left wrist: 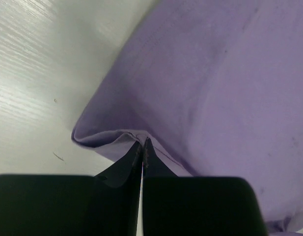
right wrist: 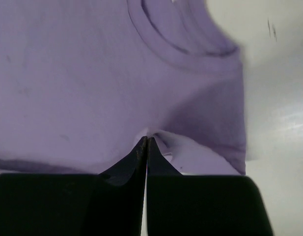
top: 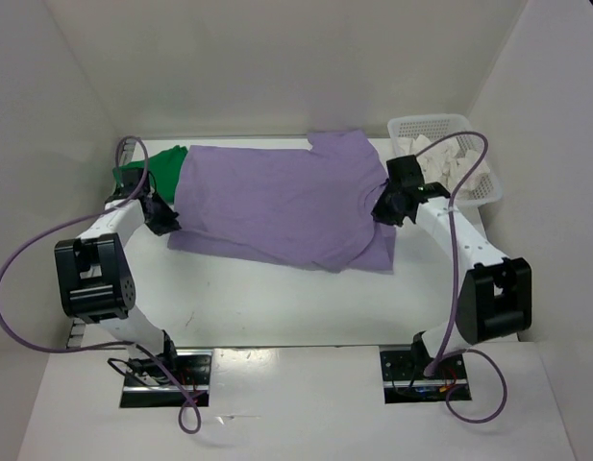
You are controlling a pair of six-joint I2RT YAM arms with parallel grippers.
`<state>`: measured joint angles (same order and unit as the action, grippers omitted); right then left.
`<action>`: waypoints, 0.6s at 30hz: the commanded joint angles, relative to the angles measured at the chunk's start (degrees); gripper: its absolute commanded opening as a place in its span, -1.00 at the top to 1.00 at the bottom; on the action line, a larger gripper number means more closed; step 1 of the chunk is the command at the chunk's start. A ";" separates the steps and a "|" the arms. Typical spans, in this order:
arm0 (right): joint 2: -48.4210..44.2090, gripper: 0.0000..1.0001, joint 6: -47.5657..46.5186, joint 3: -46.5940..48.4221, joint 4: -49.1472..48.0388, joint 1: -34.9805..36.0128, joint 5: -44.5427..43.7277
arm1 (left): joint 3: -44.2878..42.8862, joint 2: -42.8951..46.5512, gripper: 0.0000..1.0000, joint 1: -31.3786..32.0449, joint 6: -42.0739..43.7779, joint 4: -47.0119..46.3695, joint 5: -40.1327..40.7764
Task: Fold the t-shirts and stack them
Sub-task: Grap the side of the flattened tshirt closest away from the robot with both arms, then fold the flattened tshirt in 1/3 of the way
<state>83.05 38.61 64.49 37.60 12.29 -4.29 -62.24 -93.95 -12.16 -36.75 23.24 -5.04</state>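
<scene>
At the left jaws: clenched on a hem fold of the purple t-shirt (top: 277, 206) | at the right jaws: clenched on its edge near the collar | spread across the worktop (top: 277, 298), overlapping the green t-shirt (top: 161, 163) far left | white basket (top: 474, 187) far right.

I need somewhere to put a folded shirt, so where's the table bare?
Free: the strip of table nearer the robot than the purple t-shirt. Crowded: the green t-shirt far left, the basket far right, and the left gripper and right gripper, each shut on an end of the purple t-shirt.
</scene>
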 commanded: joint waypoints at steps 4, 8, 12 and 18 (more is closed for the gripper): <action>5.80 0.99 -4.60 10.11 -6.14 -2.45 -3.79 | -5.52 -3.34 1.00 0.12 -1.92 -2.41 1.96; 11.94 0.99 -6.52 15.31 -6.67 -2.98 -4.32 | -7.19 -5.53 1.00 0.12 -2.45 -3.55 2.48; 16.78 0.99 -7.67 21.36 -7.81 -3.51 -4.93 | -8.33 -7.39 1.00 0.12 -2.97 -4.08 3.98; 26.36 0.99 -8.90 30.15 -8.95 -4.03 -5.46 | -9.04 -11.42 1.00 0.12 -3.50 -5.49 4.51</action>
<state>106.15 31.55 89.60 32.08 8.84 -7.90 -69.56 -103.79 -12.12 -39.38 19.97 -1.78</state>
